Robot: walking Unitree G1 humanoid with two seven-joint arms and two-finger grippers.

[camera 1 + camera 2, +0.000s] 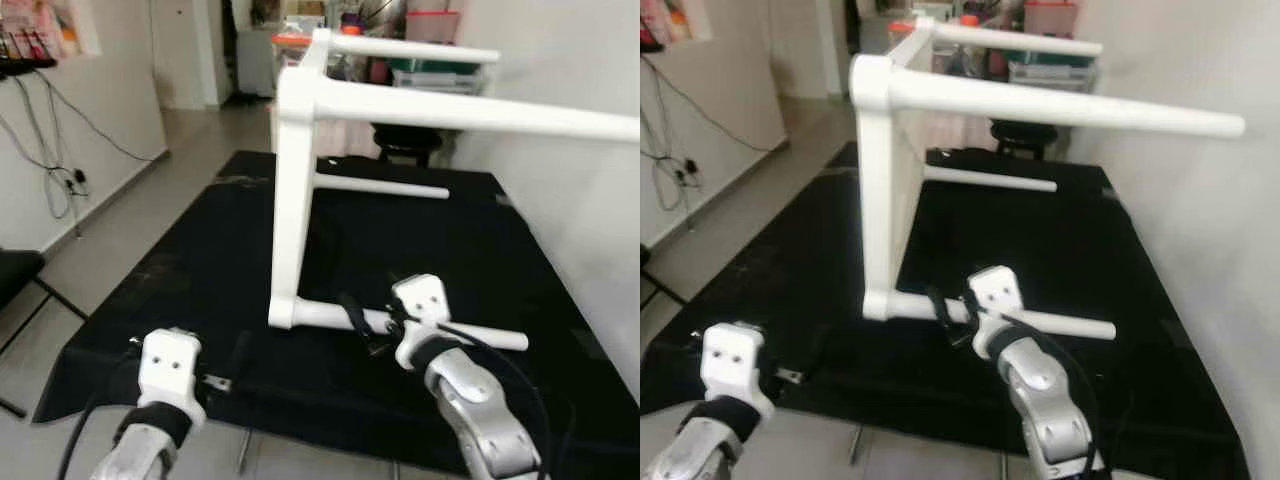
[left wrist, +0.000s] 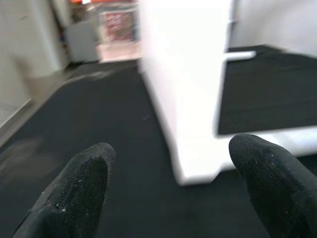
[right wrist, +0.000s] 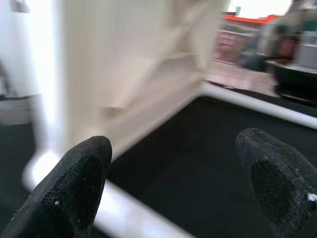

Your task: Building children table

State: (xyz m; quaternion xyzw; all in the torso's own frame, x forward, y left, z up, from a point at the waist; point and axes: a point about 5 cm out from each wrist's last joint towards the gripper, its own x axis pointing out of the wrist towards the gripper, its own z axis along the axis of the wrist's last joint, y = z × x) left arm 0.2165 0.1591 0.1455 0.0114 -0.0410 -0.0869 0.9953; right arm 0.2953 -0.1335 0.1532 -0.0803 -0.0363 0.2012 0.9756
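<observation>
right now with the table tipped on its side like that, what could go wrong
1. The white children's table stands on its side on the black cloth-covered surface, two legs in the air; a nudge could topple it.
2. The right pincer is open well above the lower white round leg; pushing down there might roll or swing the frame.
3. The left pincer, open near the surface's front edge, may bump the frame.

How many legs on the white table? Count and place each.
4: near upper leg, far upper leg, both raised; far lower leg and near lower leg lying on the black cloth, the latter below the right hand.
</observation>
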